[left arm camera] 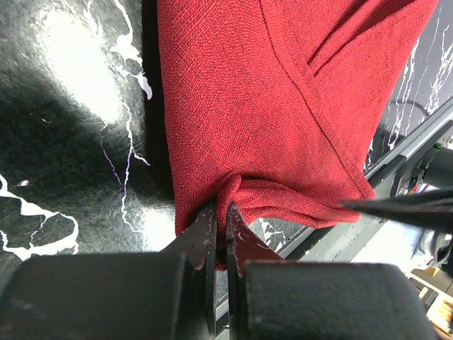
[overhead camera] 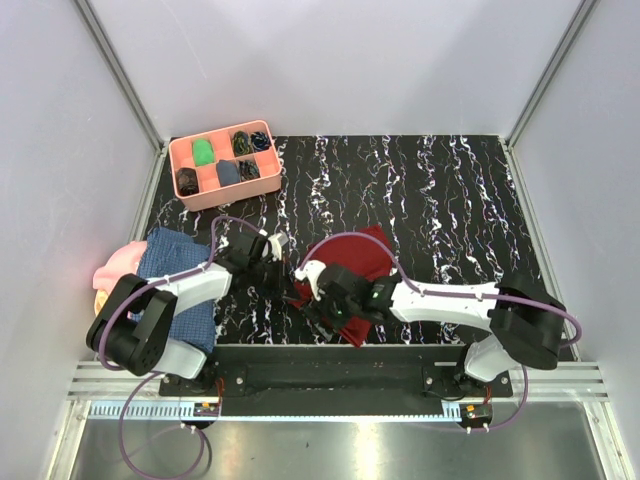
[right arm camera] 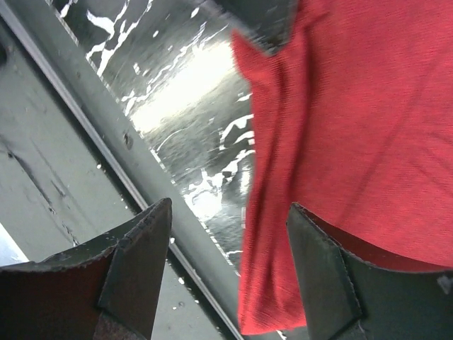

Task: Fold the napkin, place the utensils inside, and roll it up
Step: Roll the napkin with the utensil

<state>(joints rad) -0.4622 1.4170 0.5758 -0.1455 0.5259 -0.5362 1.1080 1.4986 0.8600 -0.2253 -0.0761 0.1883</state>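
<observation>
The dark red napkin (overhead camera: 365,262) lies partly folded on the black marbled table, near the front edge. My left gripper (overhead camera: 288,264) is at its left side. In the left wrist view the left gripper (left arm camera: 221,214) is shut on a pinched edge of the napkin (left arm camera: 269,106). My right gripper (overhead camera: 306,296) is open at the napkin's near left corner. In the right wrist view the right gripper (right arm camera: 230,223) has its jaws wide apart, and the napkin (right arm camera: 368,127) lies beneath the right finger (right arm camera: 322,276), its edge between the jaws. The utensils are not in view.
A pink compartment tray (overhead camera: 262,127) with small items stands at the back left. A blue checked cloth (overhead camera: 170,258) and a pink cloth (overhead camera: 118,262) lie at the left edge. The table's metal front rail (right arm camera: 85,142) runs just below the right gripper.
</observation>
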